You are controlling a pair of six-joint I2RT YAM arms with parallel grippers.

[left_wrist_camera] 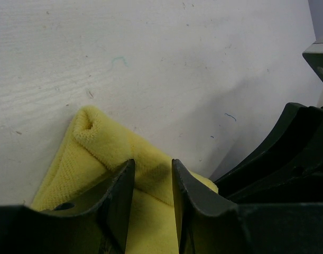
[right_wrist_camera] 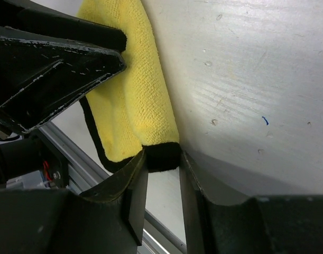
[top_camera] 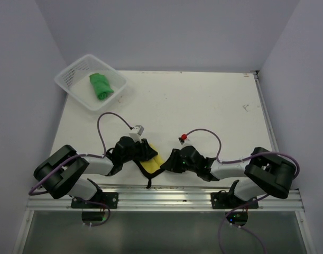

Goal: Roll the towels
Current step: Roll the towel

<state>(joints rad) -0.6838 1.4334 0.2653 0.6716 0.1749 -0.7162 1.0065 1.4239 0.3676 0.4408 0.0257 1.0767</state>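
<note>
Yellow towel [top_camera: 150, 164], black-edged, lies at the surface's [top_camera: 203, 100] near edge, 6 o'clock. Left tool [left_wrist_camera: 152, 165] reaches in low from 8 o'clock, part open around a raised fold. Right tool [right_wrist_camera: 162, 159], low from 4 o'clock, pinches the black corner. Green towel [top_camera: 101, 85] sits rolled in the white mesh basket [top_camera: 71, 79] at 11 o'clock. Bare surface stretches toward 1 o'clock.

The basket [top_camera: 66, 79] sits at the far left corner of the tabletop [top_camera: 203, 100], with one towel [top_camera: 101, 85] inside it. The other towel [top_camera: 150, 164] lies at the near edge, between the left tool [left_wrist_camera: 152, 182] on its left and the right tool [right_wrist_camera: 162, 169] on its right.
</note>
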